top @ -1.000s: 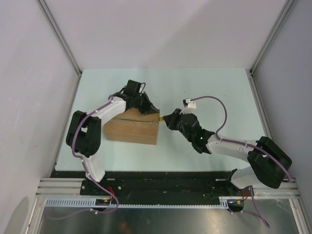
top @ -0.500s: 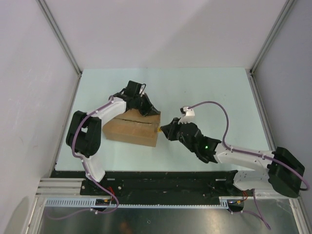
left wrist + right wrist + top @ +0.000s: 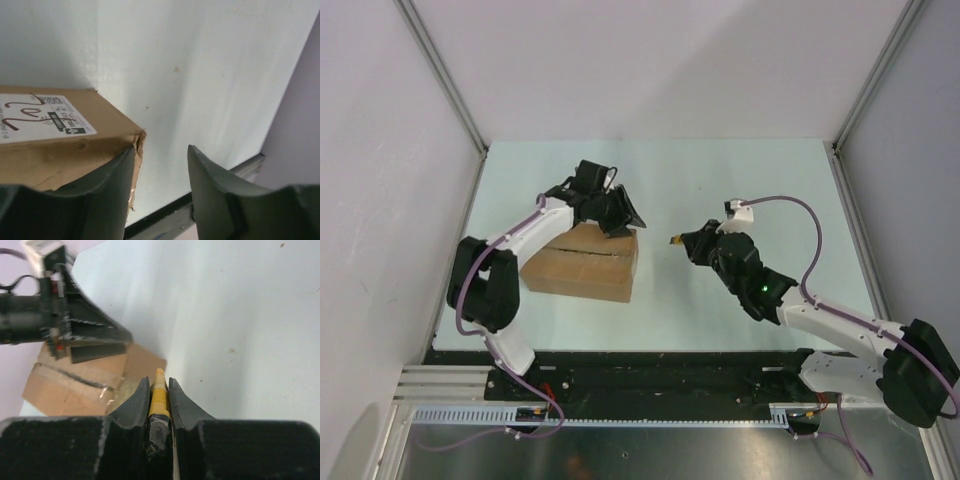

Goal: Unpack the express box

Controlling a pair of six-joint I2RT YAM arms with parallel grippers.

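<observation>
Finding the express box (image 3: pixel 582 266) at about 8 o'clock from the middle of the table (image 3: pixel 740 180), top up, with a dark seam line along its length and a white label (image 3: pixel 40 112) on one face. Finding the left gripper (image 3: pixel 623 218) above the box's 1 o'clock corner, jaws parted and released, grasping nothing, with bare table between the fingers (image 3: pixel 112 192) and one finger just beside the torn corner edge; cannot tell whether it touches. Finding the right gripper (image 3: pixel 686 241) at 3 o'clock from the box, apart from it, clenched on a yellow utility knife (image 3: pixel 159 395), tip pointing toward 9 o'clock, at the box's near corner
</observation>
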